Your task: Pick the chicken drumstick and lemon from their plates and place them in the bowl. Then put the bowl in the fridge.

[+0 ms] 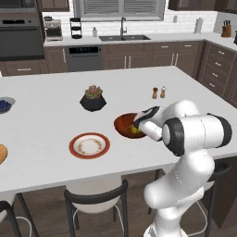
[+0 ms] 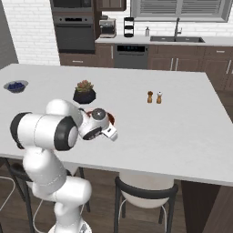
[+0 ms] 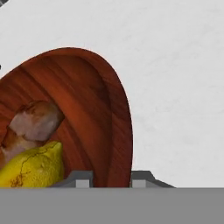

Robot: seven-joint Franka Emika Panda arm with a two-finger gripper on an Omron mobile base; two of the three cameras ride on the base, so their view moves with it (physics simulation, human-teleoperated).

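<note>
A black plant pot point(image 1: 93, 101) and two shakers point(image 1: 159, 93) stand on the counter point(image 1: 194, 88).

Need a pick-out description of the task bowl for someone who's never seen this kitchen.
On the big white island counter, look near the front edge, right of the red-rimmed white plate and in front of the black faceted plant pot. The bowl is wide, shallow, glossy reddish-brown, holding the lemon and the chicken drumstick; the far-left grey bowl holds blueberries.

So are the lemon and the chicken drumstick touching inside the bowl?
Touching. In the hand view the lemon lies against the chicken drumstick with no gap between them, both in the reddish-brown bowl.
</note>
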